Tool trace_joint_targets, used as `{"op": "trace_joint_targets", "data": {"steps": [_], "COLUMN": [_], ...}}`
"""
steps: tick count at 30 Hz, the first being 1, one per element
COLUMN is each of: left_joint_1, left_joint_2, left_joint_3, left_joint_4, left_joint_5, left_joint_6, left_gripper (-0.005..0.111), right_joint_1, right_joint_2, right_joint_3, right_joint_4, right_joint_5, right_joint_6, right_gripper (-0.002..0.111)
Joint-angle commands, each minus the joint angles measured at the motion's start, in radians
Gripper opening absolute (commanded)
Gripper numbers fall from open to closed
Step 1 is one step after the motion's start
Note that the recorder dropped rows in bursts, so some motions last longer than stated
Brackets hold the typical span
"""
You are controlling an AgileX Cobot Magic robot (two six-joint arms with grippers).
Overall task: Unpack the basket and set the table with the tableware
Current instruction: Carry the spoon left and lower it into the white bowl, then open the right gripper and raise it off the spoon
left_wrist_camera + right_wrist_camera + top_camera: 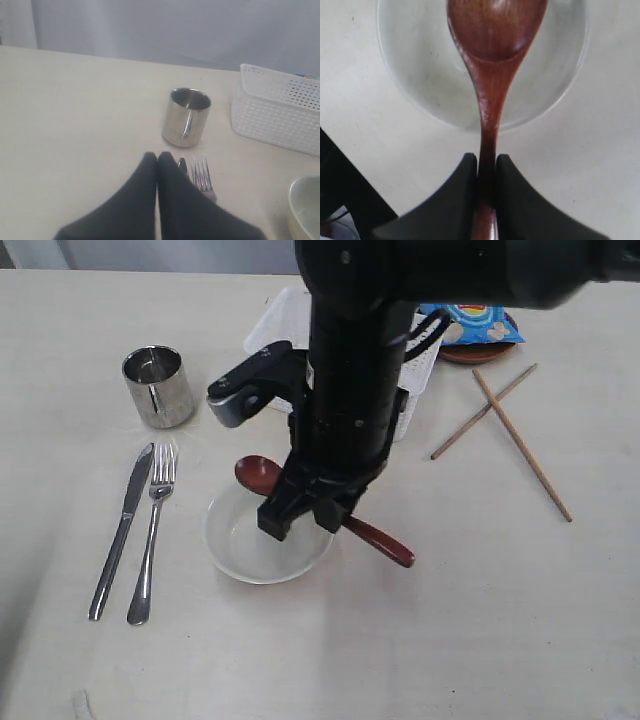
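My right gripper is shut on the handle of the dark red spoon. The spoon's head is over the off-white bowl; I cannot tell if it touches. In the exterior view the right gripper reaches over the bowl, and the spoon sticks out on both sides of it. The steel cup, knife and fork lie left on the table. My left gripper is shut on nothing, high over the table and well away from the knife, fork and cup.
The white basket stands behind the right arm; the basket is right of the cup in the left wrist view. Two wooden chopsticks lie crossed at the right. A blue chip bag rests on the brown plate at the back right.
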Motion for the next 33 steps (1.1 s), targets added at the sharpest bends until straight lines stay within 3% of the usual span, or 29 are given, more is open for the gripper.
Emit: {"op": "trace_joint_targets", "data": {"steps": [1, 19, 33], "left_joint_1": [0.001, 0.001, 0.001], "left_joint_2": [-0.004, -0.004, -0.004], "left_joint_3": [0.003, 0.003, 0.003], "left_joint_4": [-0.001, -0.001, -0.001], "left_joint_5": [-0.011, -0.011, -0.011], "left_joint_6": [0.001, 0.001, 0.001], "left_gripper": [0.000, 0.000, 0.000], "right_joint_1": [0.004, 0.005, 0.005], "right_joint_2": [0.079, -0.037, 0.025], "right_joint_3": [-0.106, 0.035, 0.071], "right_joint_4": [-0.007, -0.002, 0.016], "right_joint_5": [0.008, 0.008, 0.006], "right_joint_6": [0.001, 0.055, 0.055], "right_gripper": [-0.001, -0.001, 0.000]}}
